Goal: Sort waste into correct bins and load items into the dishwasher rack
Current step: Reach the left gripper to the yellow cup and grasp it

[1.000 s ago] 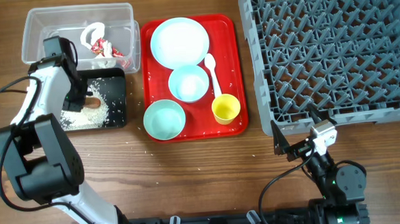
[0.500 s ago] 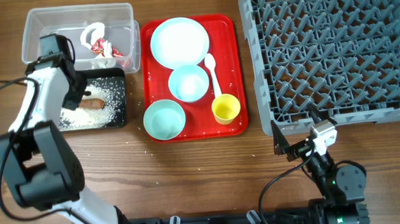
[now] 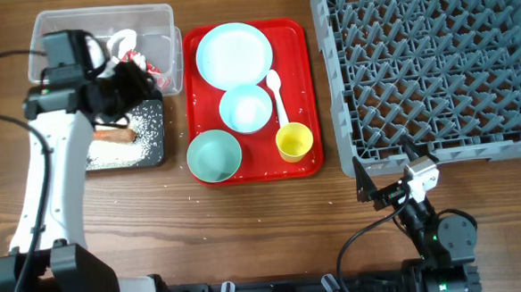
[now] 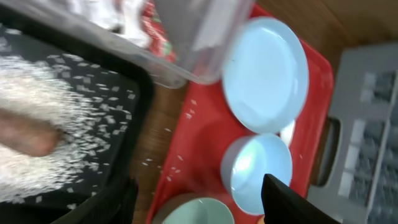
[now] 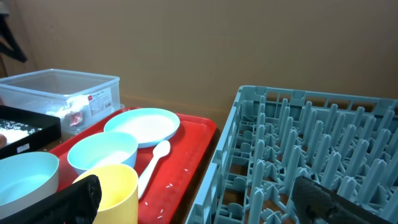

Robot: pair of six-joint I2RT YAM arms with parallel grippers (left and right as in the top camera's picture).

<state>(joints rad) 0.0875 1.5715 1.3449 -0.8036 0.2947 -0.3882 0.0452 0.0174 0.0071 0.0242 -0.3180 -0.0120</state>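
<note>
- Red plastic made up the flat serving tray point(image 3: 307, 90), which lay on the wooden table point(image 3: 247, 227) between the two tubs on the left and the grey dishwasher rack point(image 3: 435, 65) on the right.
- The round pale-blue plate point(image 3: 233, 55) sat at the far end of the tray, with a pale-blue bowl point(image 3: 245, 108) just beside it toward the robot.
- The white spoon point(image 3: 277, 96) lay along the right side of that bowl, its handle pointing to the yellow cup point(image 3: 294, 141).
- The cup stood upright in the tray's near right corner, and a second, greener bowl point(image 3: 214, 156) stood in the near left corner.
- The rack was apart from the tray by a narrow strip of table.
- The clear tub point(image 3: 58, 27) stood at the far left and held the red-and-white wrapper point(image 3: 154, 69) and the white crumpled scrap point(image 3: 123, 39).
- The black tub point(image 3: 153, 143) lay just in front of the clear one, up against it.
- White rice grains point(image 3: 118, 152) covered much of the black tub's floor, and the orange-brown stick point(image 3: 112, 134) lay among them.
- A few stray grains point(image 4: 186, 115) lay on the tray's left edge and on the wood beside the black tub.
- The left gripper point(image 4: 199, 185) hung above the place where the two tubs met, jaws partly open with nothing between them.
- The right gripper point(image 5: 196, 186) was held well above the table by the near edge of the rack, facing the tray and rack, with its jaws wide apart and empty.
</note>
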